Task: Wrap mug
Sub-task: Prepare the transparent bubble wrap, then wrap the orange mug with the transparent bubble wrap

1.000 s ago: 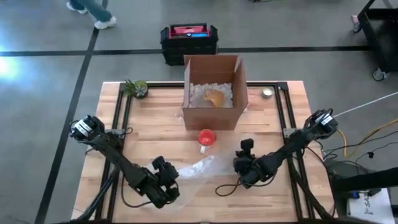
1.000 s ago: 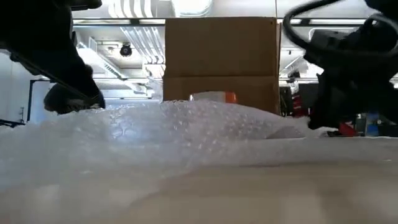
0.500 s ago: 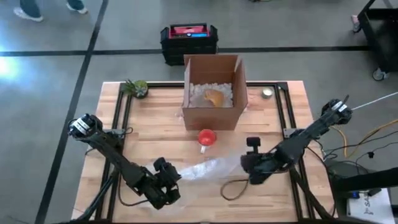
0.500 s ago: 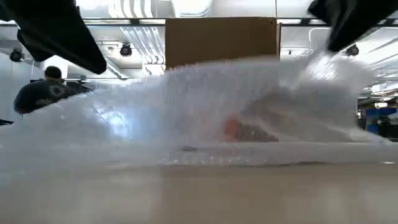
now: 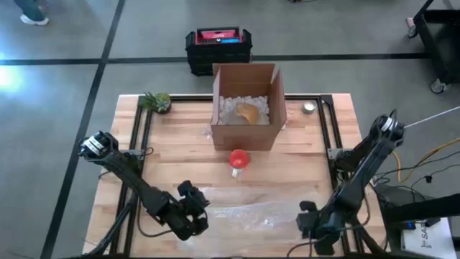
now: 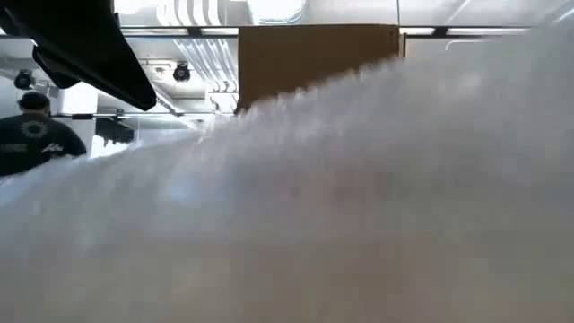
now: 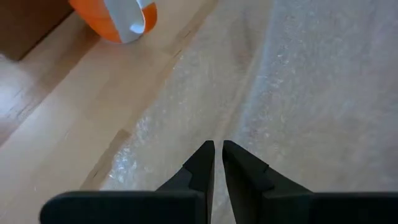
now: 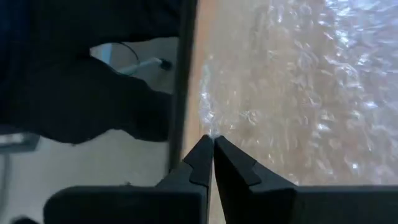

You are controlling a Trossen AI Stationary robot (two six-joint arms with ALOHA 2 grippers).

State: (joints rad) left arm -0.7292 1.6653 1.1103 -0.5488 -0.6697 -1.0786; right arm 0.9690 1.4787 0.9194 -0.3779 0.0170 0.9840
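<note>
High view: the bubble wrap (image 5: 241, 214) lies spread flat on the table (image 5: 180, 137), in front of the cardboard box (image 5: 247, 108), and its clear film is hard to trace against the wood. The orange mug (image 5: 238, 159) rests on the bare wood between the box and the wrap, just in front of the box. The left gripper (image 5: 195, 213) is low at the wrap's left end, its arm stretched diagonally from the table's left side. The right gripper (image 5: 309, 219) is low at the wrap's right end, near the front edge, its arm folded down steeply from the right side. Finger gaps cannot be read here.

Low view: a blurred white mass of wrap (image 6: 359, 197) fills nearly everything, hiding the mug and both grippers. Only the box's top (image 6: 318, 54) and a dark piece of arm at upper left show above it. A person (image 6: 31, 135) stands far back on the left.

Left wrist view: the left gripper (image 7: 217, 149) has its fingers nearly together, a thin slit between the tips, over the wrap (image 7: 298, 112); whether film is pinched cannot be told. The mug (image 7: 115, 18) lies beyond, off the wrap, cut off by the frame.

Right wrist view: the right gripper (image 8: 213, 140) has its tips pressed together on the corner edge of the wrap (image 8: 298, 87), beside the table's dark frame.
</note>
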